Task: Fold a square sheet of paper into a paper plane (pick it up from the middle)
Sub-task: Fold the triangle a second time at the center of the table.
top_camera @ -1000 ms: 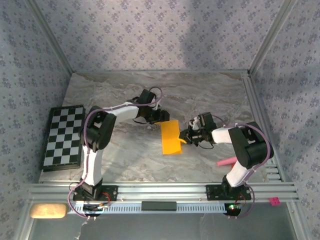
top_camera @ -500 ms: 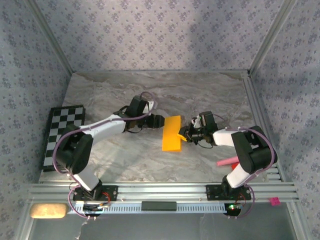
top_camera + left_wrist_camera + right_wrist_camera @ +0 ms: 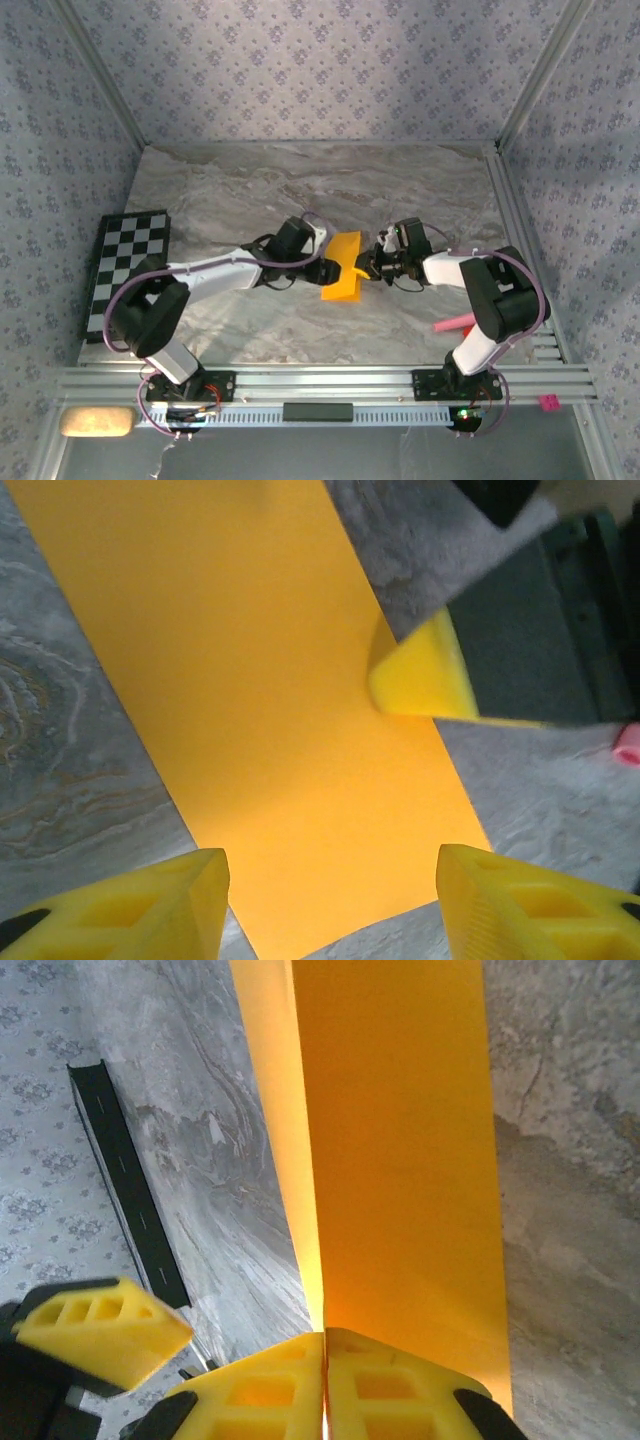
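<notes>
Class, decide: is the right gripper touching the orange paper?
Touching. In the right wrist view the right gripper is shut on the orange paper, whose folded edge runs into the seam between its fingertips.

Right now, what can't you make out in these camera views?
Top view: pink stick partly hidden behind the right arm.
Left wrist view: paper cut off by the top edge.
Right wrist view: the shut right gripper hides the paper edge it pinches.
</notes>
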